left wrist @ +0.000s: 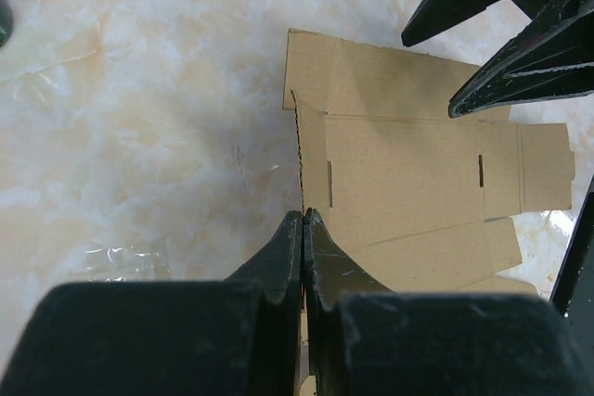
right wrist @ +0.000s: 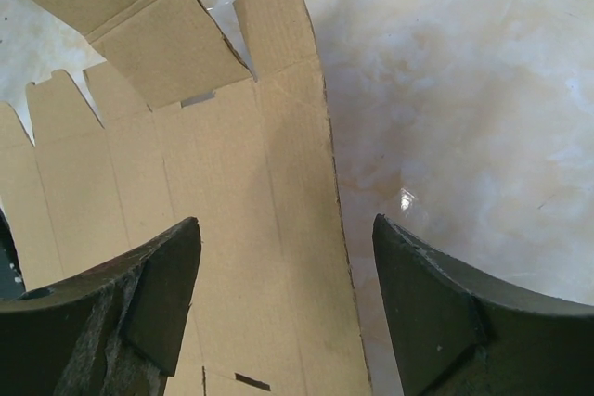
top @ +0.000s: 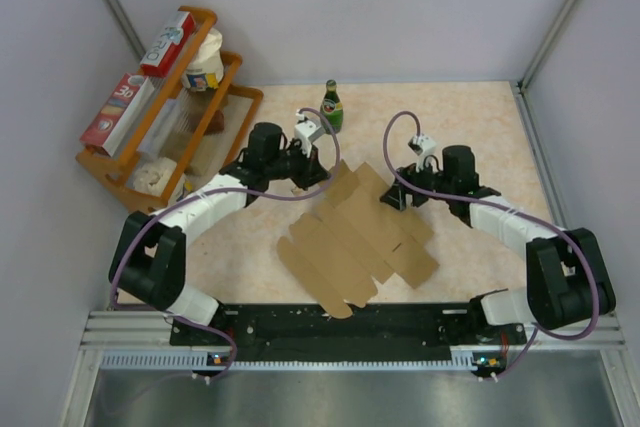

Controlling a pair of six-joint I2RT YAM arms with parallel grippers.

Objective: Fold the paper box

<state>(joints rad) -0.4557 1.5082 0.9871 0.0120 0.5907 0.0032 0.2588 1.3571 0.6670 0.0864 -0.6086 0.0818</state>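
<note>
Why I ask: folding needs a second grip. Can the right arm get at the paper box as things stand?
Probably yes. The right gripper hangs open over the paper box, its fingers straddling the sheet's side edge, and nothing lies between them and the cardboard.

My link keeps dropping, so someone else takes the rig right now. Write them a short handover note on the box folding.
The left claw is shut, apparently pinching a far edge of the cardboard sheet.
The right claw is open, astride the sheet's other side edge, holding nothing.
The sheet lies mostly flat mid-table, between the arms.
Done: one flap at the far end stands tilted up, nothing more.
Left: fold up the walls and tuck the flaps to form the box.
</note>
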